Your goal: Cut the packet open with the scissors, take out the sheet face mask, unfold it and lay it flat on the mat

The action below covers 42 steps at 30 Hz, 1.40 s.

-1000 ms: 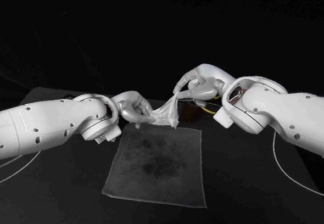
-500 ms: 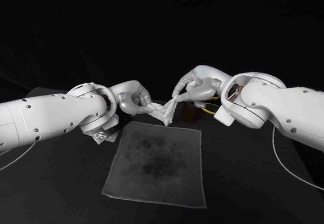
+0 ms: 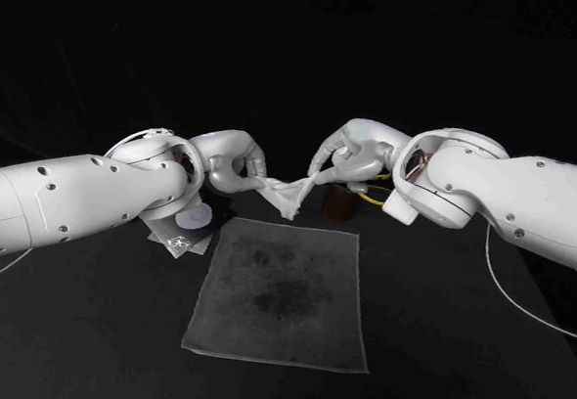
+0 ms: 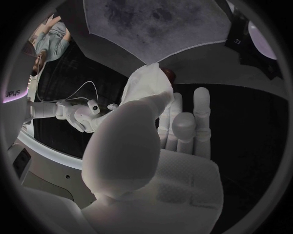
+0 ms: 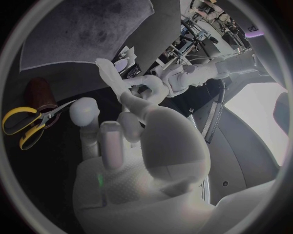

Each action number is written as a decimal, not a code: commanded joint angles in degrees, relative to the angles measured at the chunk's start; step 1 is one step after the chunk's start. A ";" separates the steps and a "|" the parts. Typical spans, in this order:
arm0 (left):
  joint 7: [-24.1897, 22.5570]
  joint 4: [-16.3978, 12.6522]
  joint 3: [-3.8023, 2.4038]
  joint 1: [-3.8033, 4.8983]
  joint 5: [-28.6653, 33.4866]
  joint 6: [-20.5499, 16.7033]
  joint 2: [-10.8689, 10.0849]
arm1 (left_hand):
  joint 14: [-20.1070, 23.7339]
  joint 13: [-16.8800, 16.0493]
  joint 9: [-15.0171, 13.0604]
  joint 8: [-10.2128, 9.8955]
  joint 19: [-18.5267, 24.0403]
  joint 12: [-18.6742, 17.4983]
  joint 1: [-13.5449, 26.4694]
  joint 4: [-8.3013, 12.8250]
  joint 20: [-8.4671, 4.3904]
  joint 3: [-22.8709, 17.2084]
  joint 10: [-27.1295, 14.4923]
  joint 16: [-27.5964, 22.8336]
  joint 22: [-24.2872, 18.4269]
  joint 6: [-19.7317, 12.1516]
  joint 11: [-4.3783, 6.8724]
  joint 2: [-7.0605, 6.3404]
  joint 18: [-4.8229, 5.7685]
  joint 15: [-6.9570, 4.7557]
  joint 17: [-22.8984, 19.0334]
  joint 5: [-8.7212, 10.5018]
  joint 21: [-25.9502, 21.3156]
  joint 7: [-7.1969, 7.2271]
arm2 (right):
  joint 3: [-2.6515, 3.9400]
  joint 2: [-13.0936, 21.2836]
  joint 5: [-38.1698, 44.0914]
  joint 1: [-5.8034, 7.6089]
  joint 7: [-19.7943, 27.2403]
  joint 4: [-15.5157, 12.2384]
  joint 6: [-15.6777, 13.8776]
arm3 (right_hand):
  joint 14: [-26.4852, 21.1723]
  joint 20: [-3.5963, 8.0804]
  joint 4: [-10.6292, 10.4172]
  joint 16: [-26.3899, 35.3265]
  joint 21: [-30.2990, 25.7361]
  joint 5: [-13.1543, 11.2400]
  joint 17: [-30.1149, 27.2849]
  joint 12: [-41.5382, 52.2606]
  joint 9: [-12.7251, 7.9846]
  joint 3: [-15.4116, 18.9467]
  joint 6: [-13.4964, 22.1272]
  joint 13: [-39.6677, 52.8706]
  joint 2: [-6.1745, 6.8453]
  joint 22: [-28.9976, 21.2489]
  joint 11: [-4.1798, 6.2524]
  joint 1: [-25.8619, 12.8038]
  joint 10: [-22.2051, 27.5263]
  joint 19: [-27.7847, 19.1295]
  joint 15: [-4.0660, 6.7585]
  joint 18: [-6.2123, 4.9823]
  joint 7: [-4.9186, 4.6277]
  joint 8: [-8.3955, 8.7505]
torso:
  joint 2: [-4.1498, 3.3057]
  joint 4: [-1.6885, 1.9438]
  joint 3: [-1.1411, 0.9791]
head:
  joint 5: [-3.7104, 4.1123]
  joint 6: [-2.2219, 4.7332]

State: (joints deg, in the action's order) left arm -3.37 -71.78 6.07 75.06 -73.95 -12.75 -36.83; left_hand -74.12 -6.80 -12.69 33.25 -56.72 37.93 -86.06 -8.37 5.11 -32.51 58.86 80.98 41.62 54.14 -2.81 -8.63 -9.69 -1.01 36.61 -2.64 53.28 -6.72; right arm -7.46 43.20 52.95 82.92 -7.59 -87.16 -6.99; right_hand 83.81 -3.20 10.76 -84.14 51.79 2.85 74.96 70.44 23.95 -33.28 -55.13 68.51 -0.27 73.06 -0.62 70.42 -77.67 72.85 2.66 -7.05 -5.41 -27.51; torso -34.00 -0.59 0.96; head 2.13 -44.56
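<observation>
Packet (image 3: 180,238): at 10 o'clock of the mat (image 3: 281,297), under my left arm.
My left hand (image 3: 236,166): pinching one end of the sheet face mask (image 3: 289,196).
Mask: bunched, held in the air at 12 o'clock of the mat.
My right hand (image 3: 347,157): pinching the other end.
Scissors (image 5: 43,117): on the table at 1 o'clock.
Risk: too hard a pull could tear the sheet, and a slipped pinch would drop it crumpled.

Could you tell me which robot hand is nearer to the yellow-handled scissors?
Right. The right robot hand hangs just beside the scissors; the left robot hand is farther off, on the other side of the mask both hold.
</observation>
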 commanded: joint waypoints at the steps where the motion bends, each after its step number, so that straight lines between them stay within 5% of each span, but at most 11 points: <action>1: -1.21 0.67 0.06 0.16 -5.74 0.86 0.40 | -0.61 -0.10 -5.72 0.24 -0.27 0.21 -0.05 -0.04 -0.31 -0.34 0.37 0.28 0.03 -0.16 0.17 -0.10 -0.84 -0.02 0.44 -0.15 0.36 0.04 | 0.03 -0.12 1.47 0.06 -0.12 0.10 -0.72 | 3.47 -0.03 -0.13 -0.20 0.38 -0.02 3.05 0.26 0.10 -0.31 -0.44 0.04 -0.18 0.04 -0.06 -0.15 -0.32 0.46 0.40 -0.38 0.10 -0.27 | -0.01 0.00 0.02 | -0.04 0.07; 11: -1.37 2.42 0.42 0.31 -9.96 0.97 1.81 | -0.71 -0.11 -5.77 0.25 -0.26 0.24 -0.03 -0.04 -0.32 -0.43 0.37 0.33 0.05 -0.14 0.19 -0.14 -0.84 -0.03 0.72 -0.15 0.39 0.06 | 0.05 -0.29 1.43 0.68 0.84 0.38 -3.52 | 3.48 -0.02 -0.10 -0.19 0.62 -0.02 3.06 0.28 0.09 -0.41 -0.49 0.07 -0.17 0.17 -0.05 -0.18 -0.37 0.58 0.40 -0.33 0.12 -0.31 | 0.00 -0.07 0.04 | -0.03 0.47; 26: -2.15 3.68 0.46 0.33 -9.88 -0.47 3.00 | -0.88 -0.15 -5.91 0.27 -0.26 0.33 0.11 -0.09 -0.36 -0.68 0.38 0.41 0.12 -0.11 0.21 -0.32 -0.84 -0.07 1.02 -0.14 0.47 0.08 | 0.05 -3.10 -0.02 2.18 1.19 3.52 -1.91 | 3.46 -0.02 -0.08 -0.16 0.71 -0.02 3.00 0.32 0.08 -0.47 -0.51 0.12 -0.16 0.21 -0.04 -0.21 -0.42 0.62 0.41 -0.31 0.12 -0.33 | 0.00 -0.03 0.13 | 0.13 1.03; 28: -2.66 3.93 0.46 0.32 -7.55 -1.26 3.11 | -0.23 0.01 -5.95 -0.23 0.00 -0.05 0.77 -0.45 -0.31 -0.76 -0.46 -0.02 0.17 -0.85 0.05 -0.93 -0.77 0.06 -0.69 -0.14 0.40 -0.07 | 0.05 -3.14 -0.27 2.24 1.17 3.39 -1.94 | 3.46 -0.02 -0.08 -0.16 0.71 -0.02 3.00 0.32 0.08 -0.47 -0.51 0.12 -0.16 0.21 -0.04 -0.21 -0.42 0.62 0.41 -0.31 0.12 -0.33 | -0.03 -0.08 0.08 | 0.09 1.10; 31: -3.41 4.34 0.48 0.29 -2.49 -1.79 3.29 | 1.77 0.49 -4.45 -4.22 1.08 -1.19 3.70 -2.35 0.39 0.46 -2.50 -1.27 -0.15 -5.93 -1.42 -4.33 -0.51 1.25 -4.51 -0.06 -0.46 -1.44 | 0.04 -3.14 -0.63 2.28 1.04 3.02 -2.32 | 3.46 -0.02 -0.08 -0.16 0.71 -0.02 3.00 0.32 0.08 -0.47 -0.51 0.12 -0.16 0.21 -0.04 -0.21 -0.42 0.62 0.41 -0.31 0.12 -0.33 | 0.01 0.00 0.07 | 0.19 1.17; 33: -3.48 4.50 0.50 0.26 0.47 -1.73 3.33 | 5.33 1.15 -3.22 -6.96 2.20 -2.74 6.27 -4.11 1.46 2.79 -5.29 -3.27 -0.82 -9.30 -2.94 -7.25 -0.25 2.64 -11.62 -0.14 -1.80 -2.79 | 0.04 -3.11 -0.98 2.29 0.85 2.80 -2.64 | 3.47 -0.01 -0.09 -0.16 0.63 -0.02 3.01 0.37 0.06 -0.53 -0.53 0.18 -0.16 0.19 -0.04 -0.26 -0.46 0.60 0.41 -0.32 0.12 -0.35 | 0.04 0.00 0.09 | 0.22 1.20; 35: -3.30 4.58 0.51 0.21 2.95 -1.38 3.31 | 6.22 1.36 -2.70 -7.97 2.63 -3.18 6.90 -4.64 2.00 5.17 -6.21 -3.58 -1.28 -10.57 -3.15 -7.86 -0.38 2.98 -12.42 -0.10 -2.62 -3.12 | 0.04 -3.02 -1.21 2.29 0.62 2.58 -2.88 | 3.47 -0.01 -0.09 -0.16 0.63 -0.02 3.01 0.37 0.06 -0.53 -0.53 0.18 -0.16 0.19 -0.04 -0.26 -0.46 0.60 0.41 -0.32 0.12 -0.35 | 0.06 -0.01 0.09 | 0.24 1.18; 37: -2.88 4.66 0.53 0.13 5.56 -0.80 3.21 | 8.36 1.65 -2.11 -9.07 3.01 -3.77 6.90 -5.22 2.50 9.86 -7.45 -4.50 -1.90 -12.16 -3.11 -7.64 -0.65 3.07 -15.80 -0.16 -3.67 -3.09 | 0.03 -2.92 -1.41 2.30 0.35 2.34 -3.10 | 3.47 -0.01 -0.09 -0.16 0.63 -0.02 3.01 0.37 0.06 -0.53 -0.53 0.18 -0.16 0.19 -0.04 -0.26 -0.46 0.60 0.41 -0.32 0.12 -0.35 | 0.05 -0.02 0.07 | 0.24 1.18; 39: -2.38 4.72 0.55 0.00 7.96 -0.18 3.05 | 11.05 2.38 -1.27 -9.97 3.63 -5.08 3.53 -7.41 3.28 21.02 -9.82 -5.76 -3.24 -13.69 -3.73 -4.61 -0.81 3.93 -18.10 -0.13 -5.88 -3.40 | 0.02 -2.81 -1.62 2.30 0.04 2.08 -3.33 | 3.47 -0.01 -0.09 -0.16 0.63 -0.02 3.01 0.37 0.06 -0.53 -0.53 0.18 -0.16 0.19 -0.04 -0.26 -0.46 0.60 0.41 -0.32 0.12 -0.35 | 0.04 -0.06 0.06 | 0.27 1.20; 42: -1.73 4.74 0.57 -0.29 11.12 0.68 2.70 | 12.79 3.07 -0.56 -10.36 4.02 -7.06 0.93 -8.47 4.01 29.40 -12.49 -6.98 -4.49 -14.59 -4.77 -3.52 -0.70 4.54 -19.00 -0.18 -7.87 -3.34 | -0.01 -2.65 -1.88 2.30 -0.42 1.65 -3.66 | 3.47 -0.01 -0.09 -0.16 0.63 -0.02 3.01 0.37 0.06 -0.53 -0.53 0.18 -0.16 0.19 -0.04 -0.26 -0.46 0.60 0.41 -0.32 0.12 -0.35 | 0.02 -0.05 0.04 | 0.37 1.18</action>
State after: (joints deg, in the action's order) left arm -5.45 -67.07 6.65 74.87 -69.69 -13.20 -34.04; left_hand -61.79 -3.82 -13.39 23.19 -52.61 31.23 -84.66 -16.66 8.80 -4.51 46.90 74.22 37.34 39.80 -7.45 -12.26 -9.25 3.52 17.76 -2.65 45.76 -10.20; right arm -7.51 40.49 51.82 85.17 -7.31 -85.30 -9.71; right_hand 83.93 -3.19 10.61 -84.10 52.23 2.77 74.96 70.64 23.97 -33.43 -55.37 68.66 -0.26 73.18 -0.60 70.42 -77.69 73.27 2.78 -6.87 -5.27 -27.63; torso -33.96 -0.62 1.03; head 2.43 -43.37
